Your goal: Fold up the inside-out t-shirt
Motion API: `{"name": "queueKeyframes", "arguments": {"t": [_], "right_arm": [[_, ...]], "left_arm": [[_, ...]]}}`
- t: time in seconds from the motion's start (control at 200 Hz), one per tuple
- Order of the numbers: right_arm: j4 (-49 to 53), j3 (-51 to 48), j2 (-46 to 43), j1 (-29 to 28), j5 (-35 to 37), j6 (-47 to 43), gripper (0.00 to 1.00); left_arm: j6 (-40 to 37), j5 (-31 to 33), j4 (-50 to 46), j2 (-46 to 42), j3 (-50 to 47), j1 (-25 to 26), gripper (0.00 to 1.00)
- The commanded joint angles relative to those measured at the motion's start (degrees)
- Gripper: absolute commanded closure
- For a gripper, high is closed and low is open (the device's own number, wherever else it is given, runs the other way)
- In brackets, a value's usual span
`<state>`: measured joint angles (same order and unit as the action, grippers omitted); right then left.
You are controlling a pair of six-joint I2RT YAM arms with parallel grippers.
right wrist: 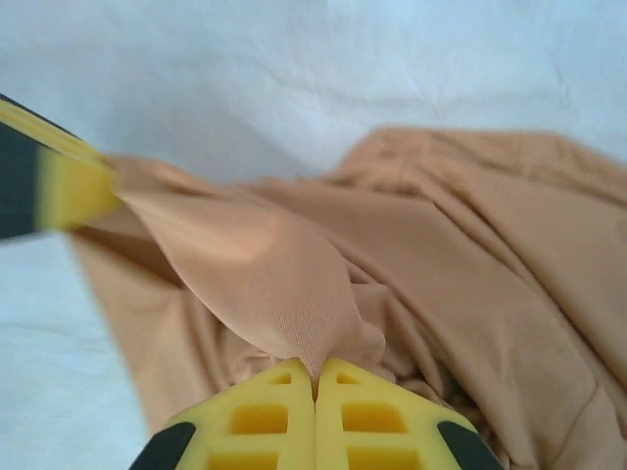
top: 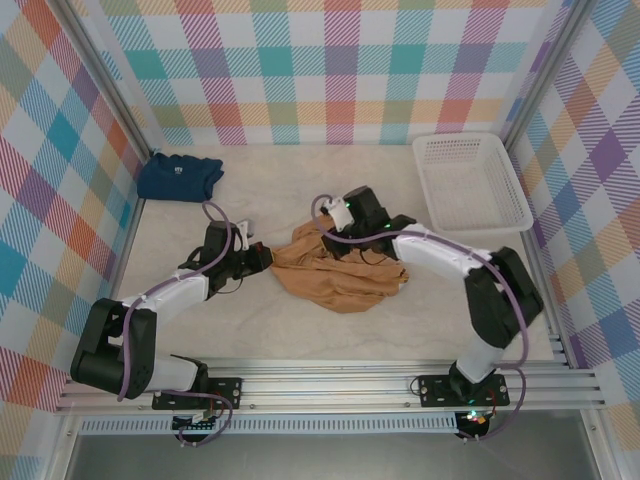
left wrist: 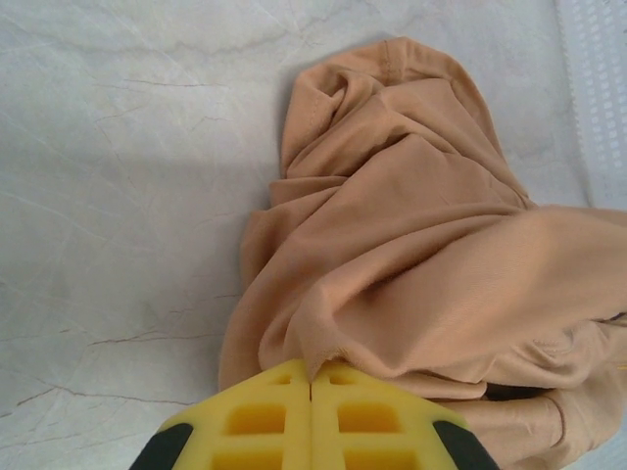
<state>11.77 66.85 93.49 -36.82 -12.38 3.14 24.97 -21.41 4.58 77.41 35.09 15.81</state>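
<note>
The inside-out t-shirt point(top: 340, 272) is a tan crumpled heap in the middle of the table. My left gripper point(top: 264, 256) is at the shirt's left edge, shut on a pinch of its fabric point(left wrist: 323, 357). My right gripper point(top: 335, 240) is over the heap's upper left part, shut on a raised fold of the shirt point(right wrist: 304, 333). In the right wrist view the cloth stretches from my yellow fingers toward the left gripper's yellow and black finger point(right wrist: 59, 186) at the frame's left edge. The shirt point(left wrist: 411, 245) bunches in soft folds in the left wrist view.
A folded navy-blue shirt point(top: 180, 176) lies at the back left corner. A white mesh basket point(top: 470, 182) stands at the back right. Checked walls close in the table on three sides. Bare table shows in front of the heap.
</note>
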Motion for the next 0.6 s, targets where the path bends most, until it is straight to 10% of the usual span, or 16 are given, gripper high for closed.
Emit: {"name": "queueKeyframes", "arguments": {"t": [0.0,0.3,0.595], "right_arm": [[-0.9,3.2,-10.3,2.0,-10.3,6.5,1.00],[-4.1,4.6,-15.1,3.4,-20.4,18.0,1.00],[-6.0,4.6,-8.8,5.1,-20.3,27.1,1.00]], "left_arm": [[-0.9,0.2,1.6,-1.6,2.7,1.3,1.00],[0.1,8.9,-3.6,0.6,11.3,2.2,0.93],[-3.4,13.7,-8.4,-12.8,7.0,6.5,0.44]]}}
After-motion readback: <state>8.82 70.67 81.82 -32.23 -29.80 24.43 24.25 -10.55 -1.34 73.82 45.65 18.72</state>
